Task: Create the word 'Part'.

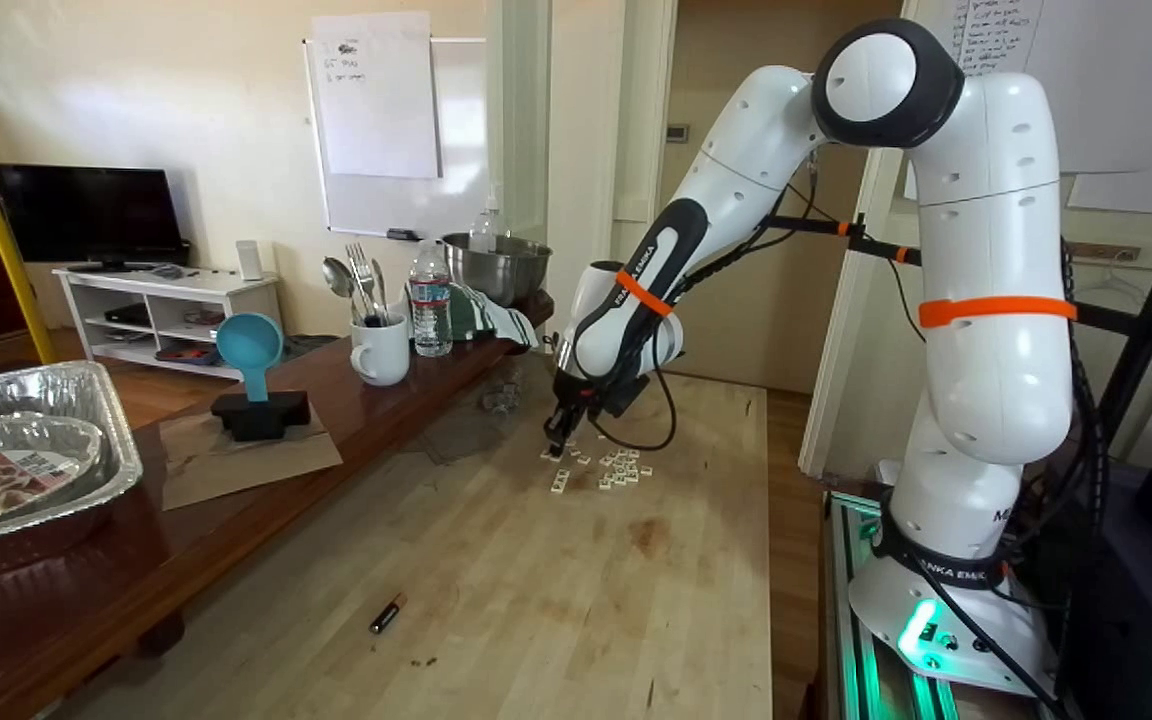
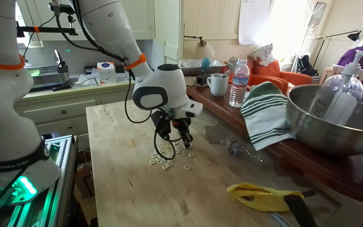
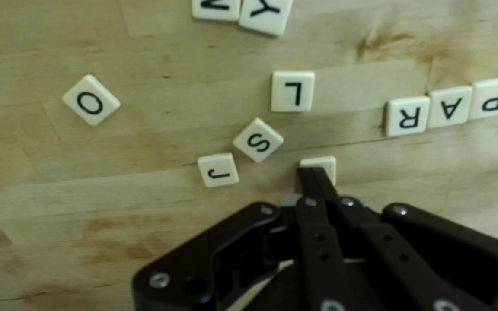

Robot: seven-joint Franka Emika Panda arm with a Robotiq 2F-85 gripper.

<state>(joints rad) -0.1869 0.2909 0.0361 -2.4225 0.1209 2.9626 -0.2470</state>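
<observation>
Small cream letter tiles lie on the wooden table. In the wrist view, tiles P (image 3: pixel 492 97), A (image 3: pixel 450 107) and R (image 3: pixel 407 116) stand side by side in a slightly slanted row at the right. The gripper (image 3: pixel 313 169) is shut, its fingertips together over a tile (image 3: pixel 329 166) whose letter is hidden. Whether they touch it cannot be told. Loose tiles L (image 3: pixel 292 91), S (image 3: pixel 258 140), J (image 3: pixel 218 170) and O (image 3: pixel 91 100) lie to the left. The gripper shows low over the table in both exterior views (image 1: pixel 556 447) (image 2: pixel 187 145).
A cluster of tiles (image 1: pixel 622 468) lies near the gripper. A battery (image 1: pixel 388 613) lies on the table. A clear plastic bottle (image 2: pixel 241 149) and a yellow object (image 2: pixel 263 198) lie on the table beside the raised dark wooden counter (image 2: pixel 295 164), which holds a metal bowl (image 2: pixel 332 135) and a mug (image 2: pixel 218 85).
</observation>
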